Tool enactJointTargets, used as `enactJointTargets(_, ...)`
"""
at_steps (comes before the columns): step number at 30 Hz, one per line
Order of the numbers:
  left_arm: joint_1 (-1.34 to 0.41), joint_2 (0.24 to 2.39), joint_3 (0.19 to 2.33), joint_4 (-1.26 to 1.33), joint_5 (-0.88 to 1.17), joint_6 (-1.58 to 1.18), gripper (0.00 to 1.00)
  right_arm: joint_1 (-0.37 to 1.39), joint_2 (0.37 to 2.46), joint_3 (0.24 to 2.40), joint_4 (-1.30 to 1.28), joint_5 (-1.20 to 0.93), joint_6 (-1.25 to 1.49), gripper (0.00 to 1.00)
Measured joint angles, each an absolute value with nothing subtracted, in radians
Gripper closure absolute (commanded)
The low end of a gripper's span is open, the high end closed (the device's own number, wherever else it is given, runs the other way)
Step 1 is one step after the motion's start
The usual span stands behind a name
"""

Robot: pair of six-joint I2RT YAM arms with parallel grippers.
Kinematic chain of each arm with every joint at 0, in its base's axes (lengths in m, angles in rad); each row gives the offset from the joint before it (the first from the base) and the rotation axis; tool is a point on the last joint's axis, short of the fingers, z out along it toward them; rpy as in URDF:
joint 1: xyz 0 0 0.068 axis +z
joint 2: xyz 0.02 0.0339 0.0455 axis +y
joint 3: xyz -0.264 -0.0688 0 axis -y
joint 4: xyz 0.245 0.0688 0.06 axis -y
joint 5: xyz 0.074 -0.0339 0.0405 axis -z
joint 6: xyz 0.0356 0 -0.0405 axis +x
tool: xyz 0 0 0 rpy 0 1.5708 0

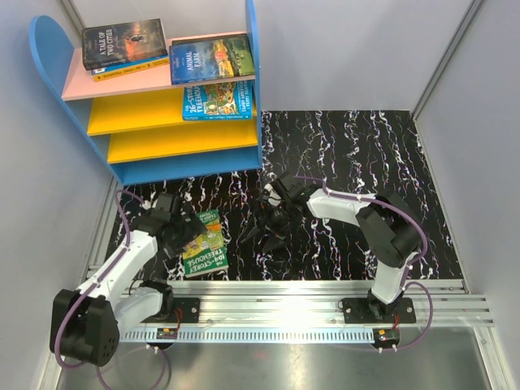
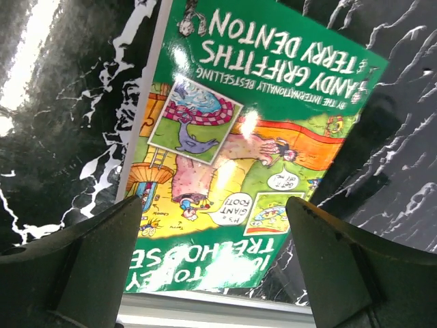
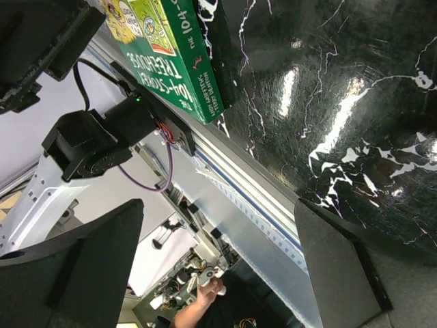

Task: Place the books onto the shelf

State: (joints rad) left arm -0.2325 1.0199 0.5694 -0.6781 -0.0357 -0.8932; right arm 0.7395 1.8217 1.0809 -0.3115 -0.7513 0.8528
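**Top external:** The left gripper (image 1: 180, 231), jaws wide, hovers at the left edge of a green Treehouse book (image 1: 205, 244) lying flat on the black marbled table (image 1: 366, 154). The right gripper (image 1: 272, 223), wide and empty, hangs just right of that book. Beyond both stands the shelf (image 1: 50, 49): A Tale of Two Cities (image 1: 124, 42) and Animal Farm (image 1: 211, 58) lie on its pink top board, and a blue Treehouse book (image 1: 215, 101) lies on the yellow board below.

**Left wrist:** The green book spans the gap between the spread fingers (image 2: 89, 266), and nothing is gripped.

**Right wrist:** The green book sits ahead-left of the open fingers (image 3: 82, 260), with the aluminium rail (image 3: 259, 205) between them.
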Motion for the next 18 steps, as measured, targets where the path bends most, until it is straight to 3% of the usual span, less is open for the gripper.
enactJointTargets(10, -0.233, 0.992, 0.598, -0.783, -0.122, -0.86, 0.08, 0.739, 1.827, 1.079, -0.305, -0.754, 0.857, 0.0)
enactJointTargets(18, -0.234, 1.152, 0.63, -0.749, -0.161, -0.843, 0.1, 0.739, 1.8, 1.039, -0.333, -0.753, 0.849, 0.0)
